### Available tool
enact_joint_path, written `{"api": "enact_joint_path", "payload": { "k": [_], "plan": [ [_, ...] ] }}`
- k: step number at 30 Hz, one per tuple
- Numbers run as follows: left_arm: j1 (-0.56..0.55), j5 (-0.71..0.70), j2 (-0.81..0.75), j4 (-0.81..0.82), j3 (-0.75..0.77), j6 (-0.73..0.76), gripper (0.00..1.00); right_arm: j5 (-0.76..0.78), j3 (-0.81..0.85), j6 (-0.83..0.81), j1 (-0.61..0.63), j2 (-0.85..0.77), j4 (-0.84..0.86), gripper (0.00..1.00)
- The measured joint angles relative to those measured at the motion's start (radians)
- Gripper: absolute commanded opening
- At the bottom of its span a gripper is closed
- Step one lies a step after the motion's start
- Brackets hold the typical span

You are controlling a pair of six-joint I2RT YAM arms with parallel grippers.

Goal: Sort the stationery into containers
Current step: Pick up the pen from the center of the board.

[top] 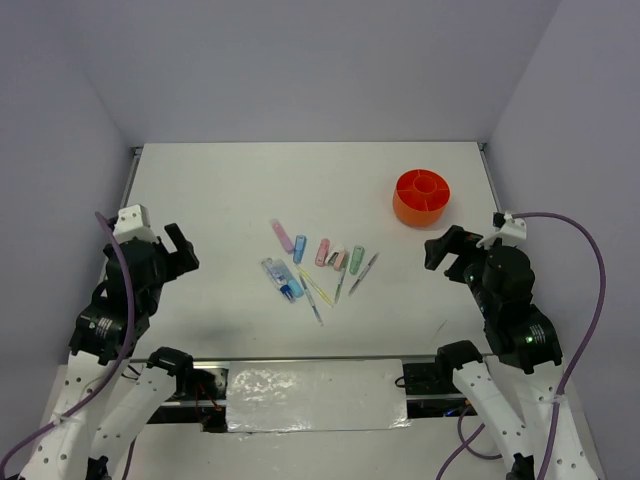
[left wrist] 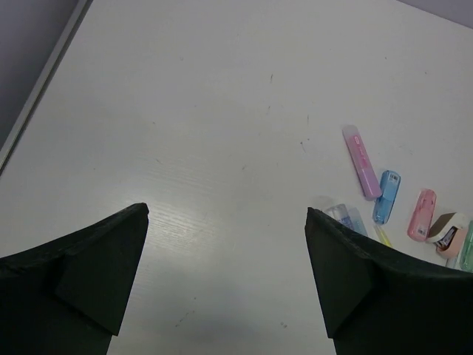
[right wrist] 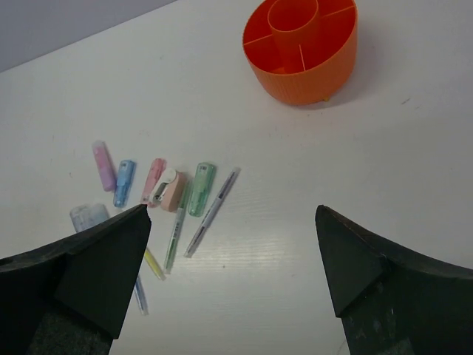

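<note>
Stationery [top: 318,268] lies loose in a cluster at the middle of the counter [top: 230,180], closer to the near edge, nothing sorted yet; the orange desk organiser [top: 421,197] stands toward the far right corner, its compartments looking empty; my left gripper [top: 181,250] and right gripper [top: 447,256] hang spread wide, holding nothing, flanking the cluster, probably poised to pick.

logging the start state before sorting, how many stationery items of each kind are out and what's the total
short pastel sticks: 4
thin pens: 4
pink-and-white piece: 1
blue-and-clear pieces: 2
total: 11, all lying on the table, none in the orange organiser
</note>
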Motion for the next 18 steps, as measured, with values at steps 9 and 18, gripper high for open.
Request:
{"api": "enact_joint_path", "payload": {
  "k": [9, 18],
  "plan": [
    [0.0, 0.062, 0.035, 0.01, 0.0, 0.007, 0.99, 0.034, 0.02, 0.021, 0.0, -0.005, -0.016, 1.0],
    [-0.298, 0.22, 0.314, 0.132, 0.042, -0.079, 0.99, -0.024, 0.021, 0.043, 0.0, 0.013, -0.031, 1.0]
  ]
}}
